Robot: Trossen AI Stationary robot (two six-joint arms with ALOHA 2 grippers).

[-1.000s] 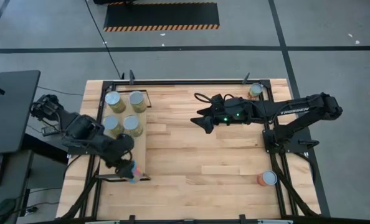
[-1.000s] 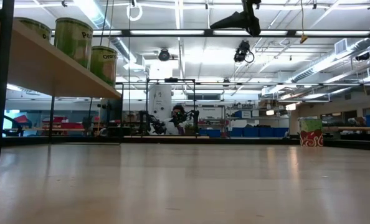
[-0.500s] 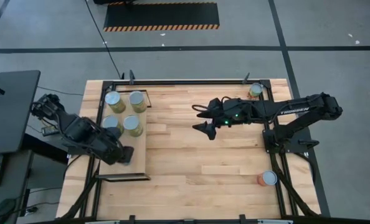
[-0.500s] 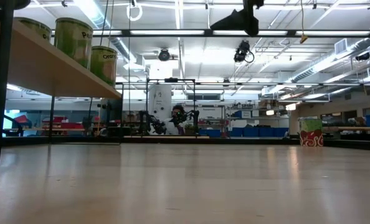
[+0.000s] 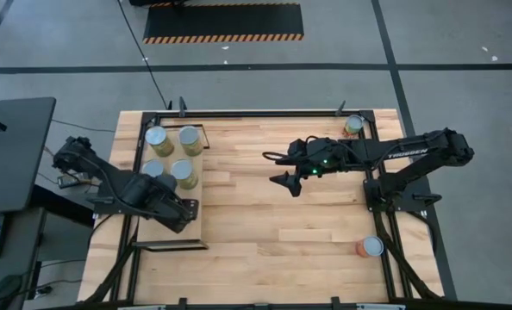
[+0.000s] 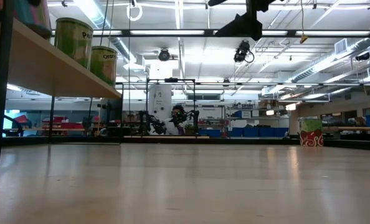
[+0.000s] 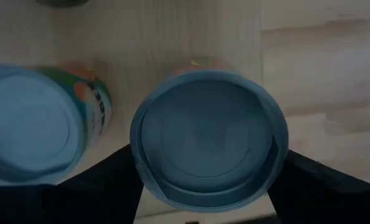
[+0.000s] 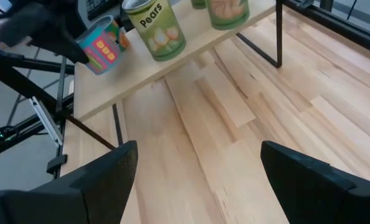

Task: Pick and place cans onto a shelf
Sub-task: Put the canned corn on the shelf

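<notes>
Shelf: R wrist cam shows pink-label can in L hand

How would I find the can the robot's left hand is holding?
Look at the pale shelf on the table's left side. Four green cans stand at its far end; this can sits nearer, in the left gripper, with a blue and pink label.

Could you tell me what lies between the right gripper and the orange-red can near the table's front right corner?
Nothing: in the high view, only bare wooden tabletop separates the right gripper from the orange-red can.
</notes>
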